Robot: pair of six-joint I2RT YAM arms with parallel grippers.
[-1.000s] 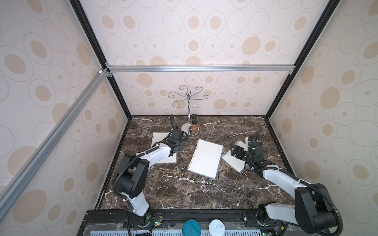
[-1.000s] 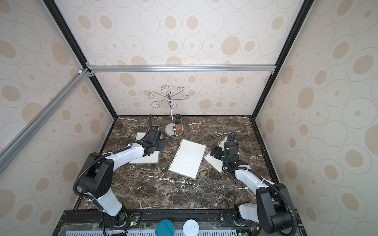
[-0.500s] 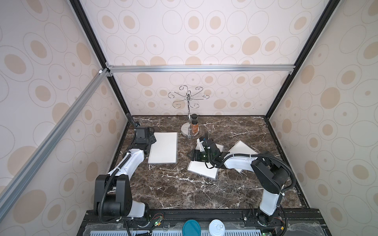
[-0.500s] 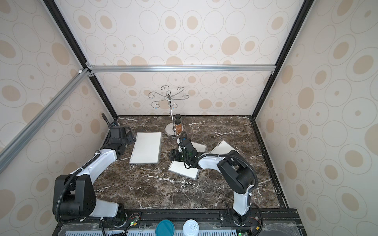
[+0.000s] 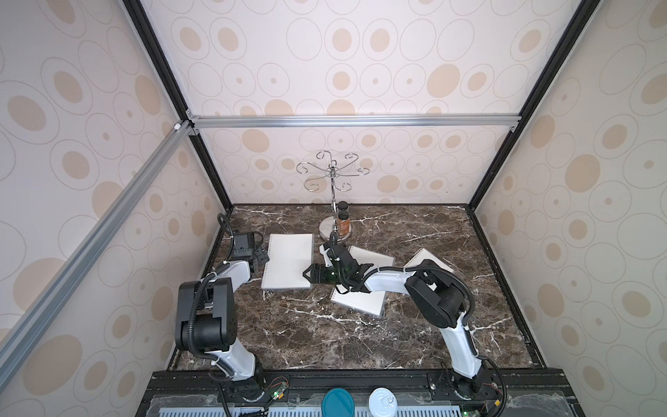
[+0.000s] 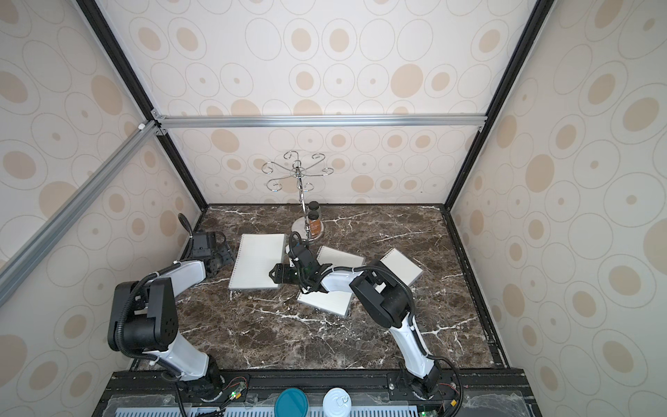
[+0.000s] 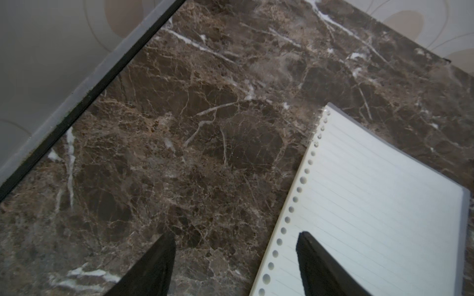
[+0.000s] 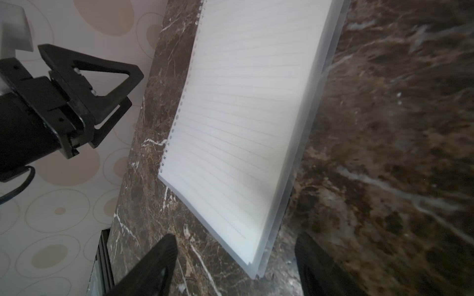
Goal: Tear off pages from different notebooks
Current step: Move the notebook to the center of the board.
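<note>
Right gripper [image 5: 307, 276]: jaws wide, empty, at near right corner of large notebook [image 5: 288, 260], flat on table [image 5: 325, 335], left of centre. Its top page [image 7: 372, 205] looks thin, limp (pinch free corner). Left gripper [image 5: 261, 257]: wide, empty, straddling coil edge.

Closed booth with patterned walls and a dark marble top.
Cream wallpaper [image 5: 343, 54] with beige ovals and thin ringed circles covers the back, side and upper panels. Black frame posts [image 5: 173, 94] run up the corners. A silver aluminium bar [image 5: 353, 121] crosses the back wall, and a second bar [image 5: 90, 245] slants down the wall at picture left in both top views. The tabletop [image 5: 325, 343] is glossy dark brown marble with white veins and black trim. A chrome hook stand [image 5: 332, 173] with curled arms stands at back centre, two small dark-capped bottles [image 5: 343, 224] just beside its pole. Beyond the black front rail [image 5: 361, 377] sit a teal lid [image 5: 337, 402] and a white can top [image 5: 384, 401]. The light is soft and even.
</note>
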